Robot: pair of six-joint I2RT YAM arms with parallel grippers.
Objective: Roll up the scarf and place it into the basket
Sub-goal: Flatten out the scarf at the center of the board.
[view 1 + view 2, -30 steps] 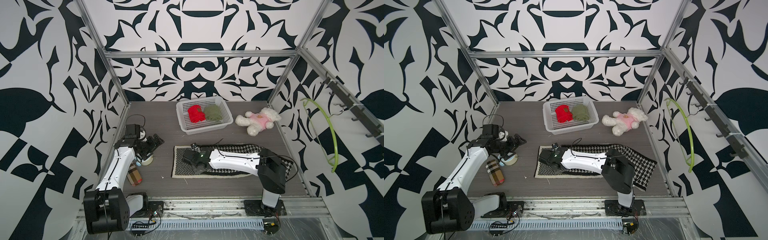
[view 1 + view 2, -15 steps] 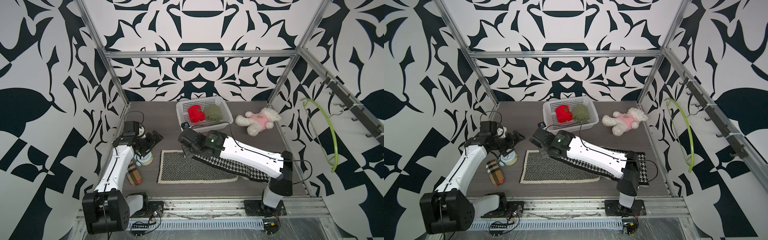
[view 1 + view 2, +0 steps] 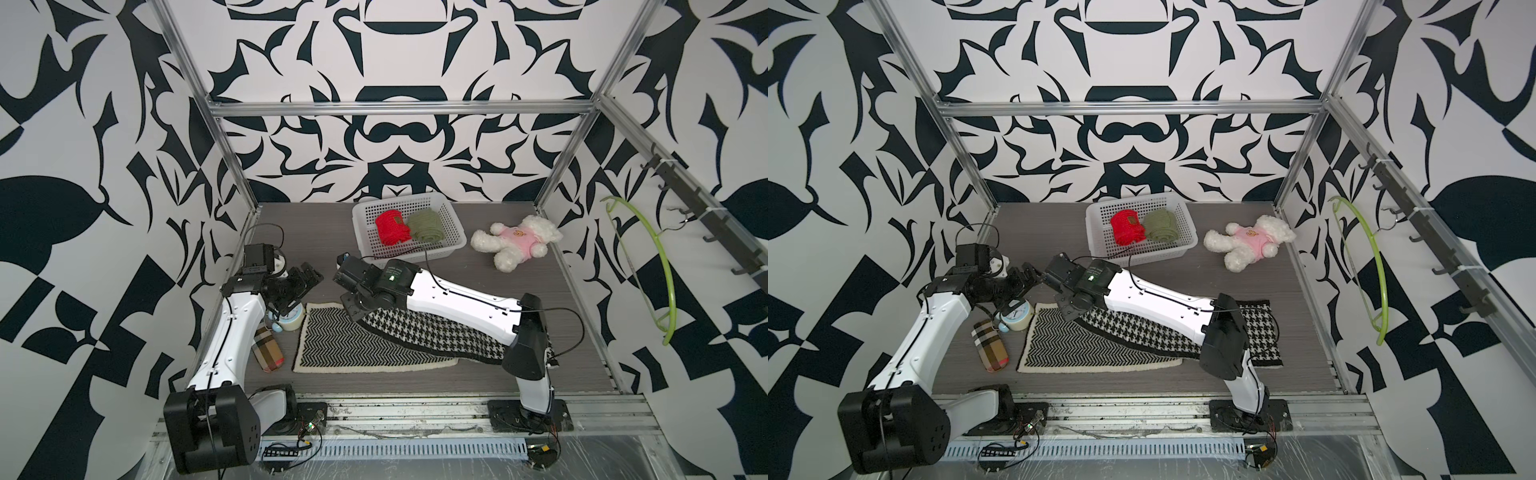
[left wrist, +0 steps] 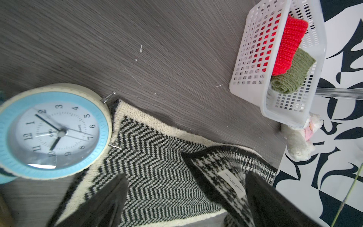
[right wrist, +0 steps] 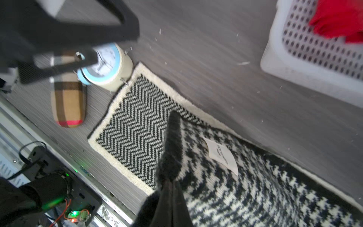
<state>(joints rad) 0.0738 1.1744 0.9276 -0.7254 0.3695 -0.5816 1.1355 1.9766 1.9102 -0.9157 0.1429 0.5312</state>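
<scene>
Right wrist view: my right gripper (image 5: 170,183) is squeezed tight on the dark edge of the scarf (image 5: 135,125).
Left gripper (image 4: 187,176): wide open, holding nothing, above the clock (image 4: 57,133).
Scarf: on the table (image 4: 157,49), in front of the basket (image 3: 440,249).

Grey wood-grain tabletop (image 3: 316,232): white basket (image 3: 360,226) at the back, plush bear (image 3: 519,243) just beside it. Near the front, a herringbone-and-houndstooth scarf (image 3: 345,345), an alarm clock (image 3: 289,322) touching its corner, and a plaid case (image 3: 269,349) near the clock.
</scene>
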